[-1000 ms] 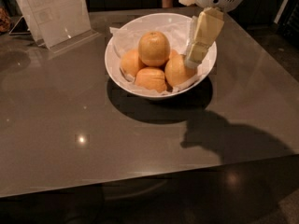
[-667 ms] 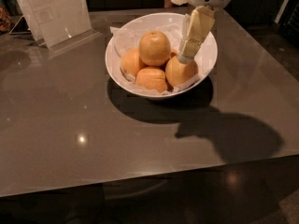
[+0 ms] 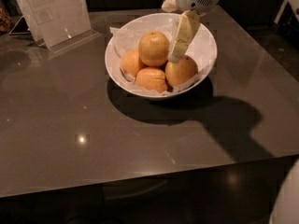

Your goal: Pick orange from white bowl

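The white bowl [image 3: 205,41] stands at the back middle of the grey table, lined with crinkled white paper. Several fruits lie in it. The orange [image 3: 153,48] sits on top of the pile. Other orange fruits lie at the left [image 3: 131,62], front [image 3: 150,79] and right [image 3: 182,72]. My gripper [image 3: 175,56] reaches down into the bowl from the upper right. Its cream-coloured tip is just right of the orange, above the right fruit. Its white body is at the top edge.
A clear acrylic sign holder [image 3: 53,10] with a paper sheet stands at the back left of the table [image 3: 93,125]. The table's front edge runs along the bottom and its right edge lies past the bowl. The arm's shadow falls to the right of the bowl.
My gripper has moved left inside the bowl, from over the right fruit to close beside the top orange. The bowl and the fruits have not moved.
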